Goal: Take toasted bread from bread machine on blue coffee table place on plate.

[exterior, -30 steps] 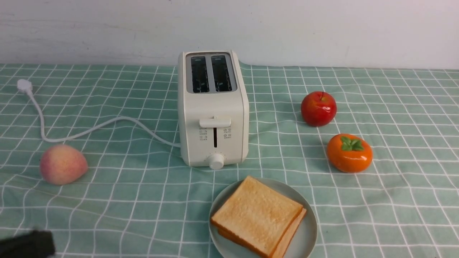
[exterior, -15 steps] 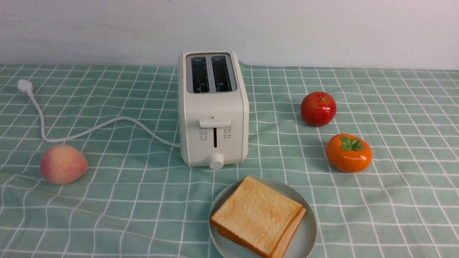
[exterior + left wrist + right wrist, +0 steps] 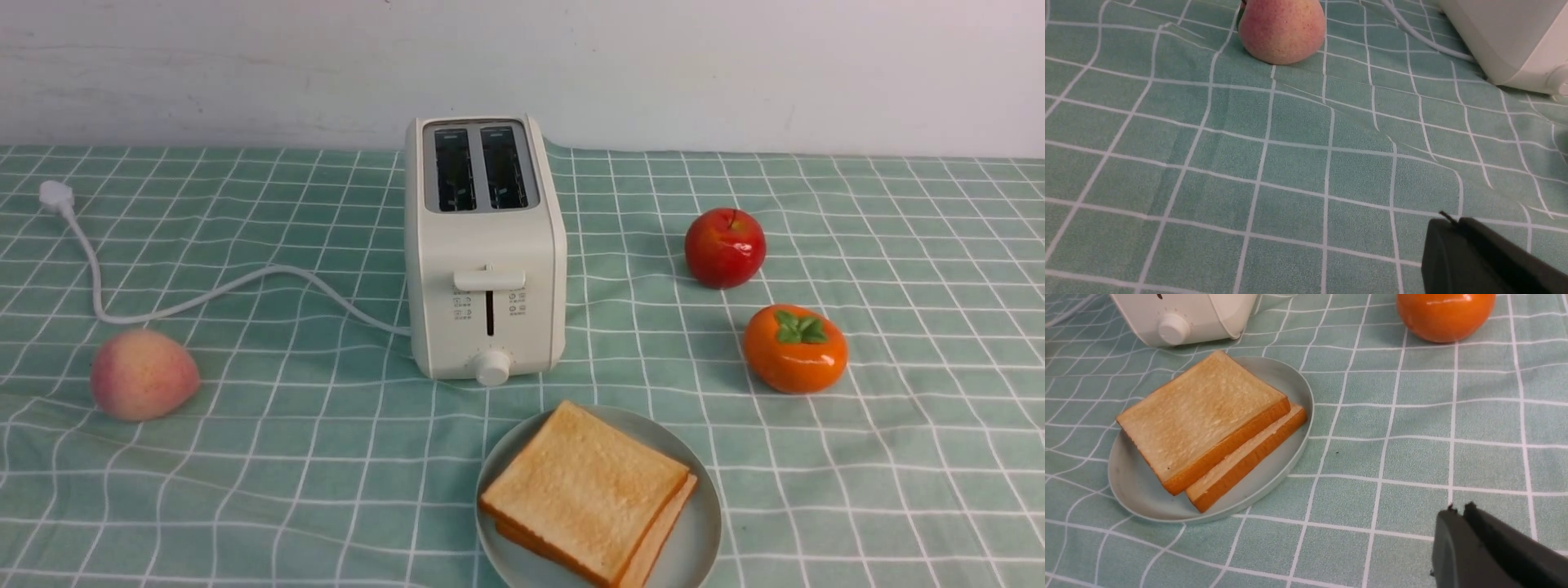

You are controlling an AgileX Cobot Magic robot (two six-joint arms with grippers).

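Toast (image 3: 584,488) is stacked on the plate (image 3: 702,523) at six o'clock of the emptied bread machine (image 3: 486,269); both hands are closed, empty. Completion is judged; no further move is required.

The boxy cream-white two-slot toaster (image 3: 485,253) carries small grey icons with tiny captions beside its front lever slot; they are too small to read.

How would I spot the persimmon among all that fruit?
Start at the white toaster mid-table, then look to its right. Two fruits sit there: the persimmon is the nearer one, squat, glossy orange with a green leafy cap, unlike the round red apple behind it.
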